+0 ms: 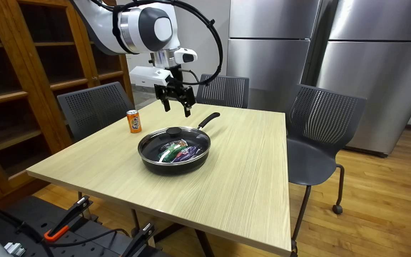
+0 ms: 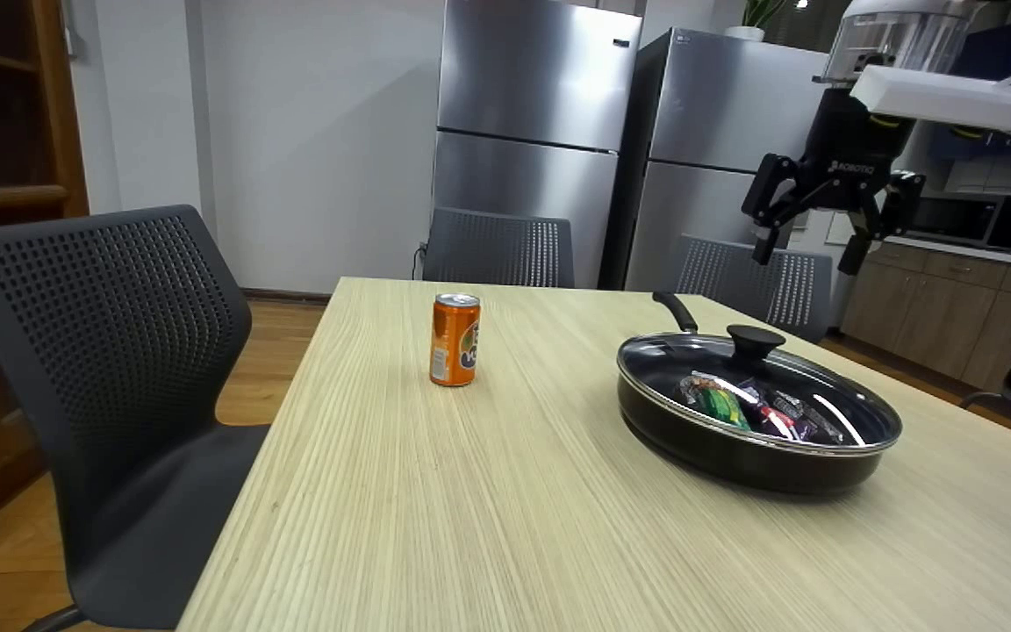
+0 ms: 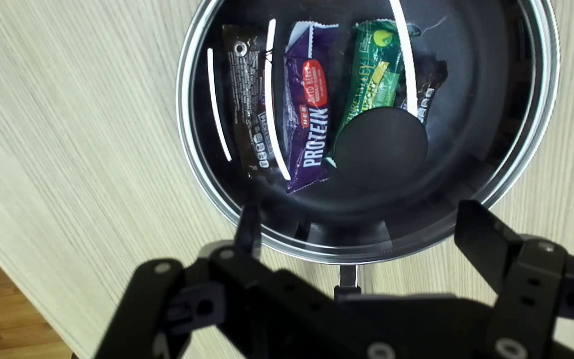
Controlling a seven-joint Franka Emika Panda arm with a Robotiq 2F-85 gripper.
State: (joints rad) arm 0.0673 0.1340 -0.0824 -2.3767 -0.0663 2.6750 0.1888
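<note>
The lidded pan sits on the tabletop, with the gripper raised over its handle side, jaws spread wide and nothing between them. Seen from the wrist view, the handle runs off at six o'clock and the wrapped bars under the glass lid lie from about ten to one o'clock of the black knob. The lid looks rigid, smooth and likely breakable if dropped — the knob seems its surest hold, pinched across opposite sides. The pan should feel heavier and stiff, best taken by the handle; the bars look light.
</note>
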